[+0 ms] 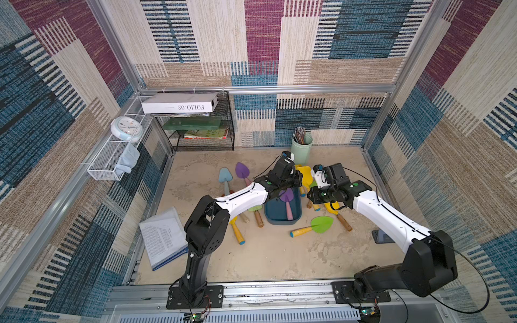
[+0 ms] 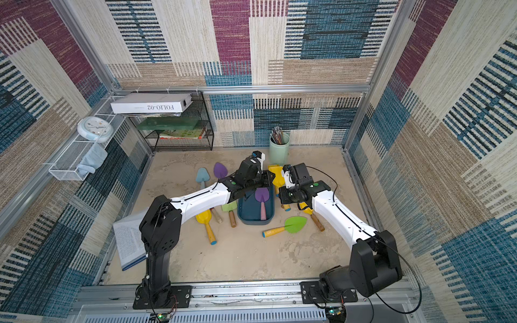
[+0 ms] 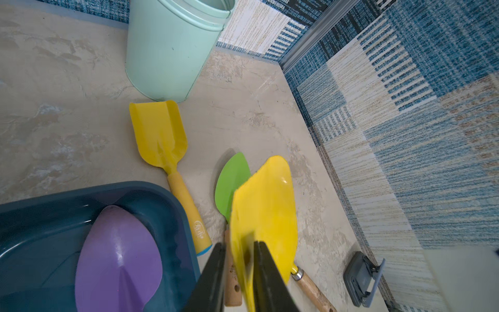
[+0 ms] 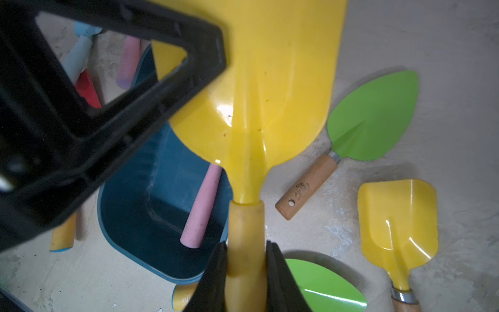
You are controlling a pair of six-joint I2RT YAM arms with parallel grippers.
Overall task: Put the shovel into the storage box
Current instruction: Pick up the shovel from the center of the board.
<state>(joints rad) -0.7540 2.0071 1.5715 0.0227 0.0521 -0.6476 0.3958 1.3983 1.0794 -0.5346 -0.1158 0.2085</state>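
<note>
- The shovel [image 4: 270, 94], yellow with a rounded blade, hangs between the two arms, apparently clear of the table [image 1: 265, 257], with its blade partly over one side of the box [image 3: 121, 186].
- The right gripper [image 4: 247, 247] is clamped on the yellow handle, one finger on each side.
- The left gripper [image 3: 239, 244] has its jaws drawn in on the blade's edge, one finger on each face; they look to be touching it.
- Judgement: this is a handover or a two-handed carry, with the drop into the box yet to come.
- The blade is thin, glossy and curved, so a pinch there may let it pivot. Make sure the left grip is firm before the right jaws let go.
- If only the blade is held, the handle end will likely swing down. Keep the shovel low over the box so a slip lands inside.
- A purple shovel [image 3: 118, 256] already lies lengthwise in the box. Turn the yellow one parallel to it and lower it into the free strip alongside.
- The box looks barely longer than a shovel, so a crosswise drop would likely bridge the rim.
- Lower it straight down. The green shovel [image 3: 232, 183] and the square yellow shovel [image 3: 159, 135] lie just beside the box and could be knocked.
</note>
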